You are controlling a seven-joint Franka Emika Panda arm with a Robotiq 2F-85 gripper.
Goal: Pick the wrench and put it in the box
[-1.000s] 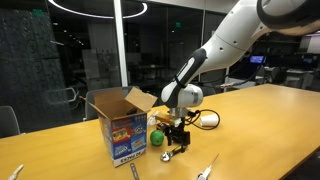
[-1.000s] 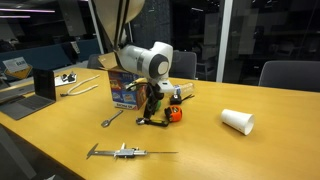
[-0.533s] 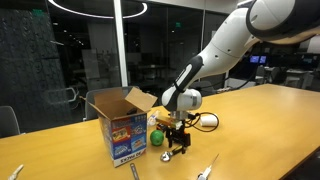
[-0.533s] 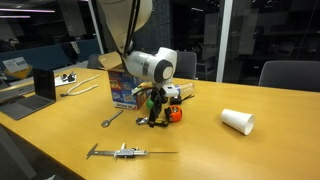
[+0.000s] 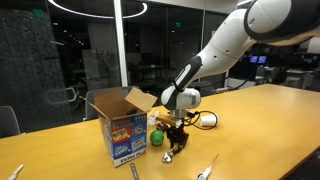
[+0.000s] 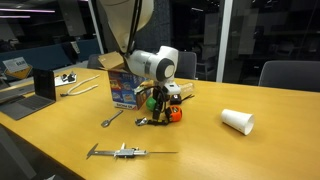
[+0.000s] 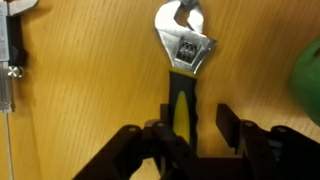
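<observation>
The wrench [image 7: 184, 48] is an adjustable one with a silver head and a black and yellow handle, lying flat on the wooden table. In the wrist view my gripper [image 7: 196, 118] straddles the handle: one finger is against it and a gap remains at the other finger. It is open, half narrowed. In both exterior views the gripper [image 5: 177, 141] [image 6: 153, 114] points straight down at the table, with the wrench head [image 5: 168, 155] sticking out below it. The box [image 5: 118, 125] [image 6: 122, 88] is an open cardboard carton with colourful sides, standing beside the gripper.
A green ball [image 5: 157, 138] [image 7: 308, 80] lies between box and gripper, with an orange object [image 6: 174, 114] close by. A silver spanner [image 6: 110, 120], a long metal tool [image 6: 125, 152], a white cup [image 6: 238, 121] and a laptop [image 6: 45, 85] are on the table.
The fingers have narrowed around the wrench handle from fully open. The arm has settled slightly lower over the wrench.
</observation>
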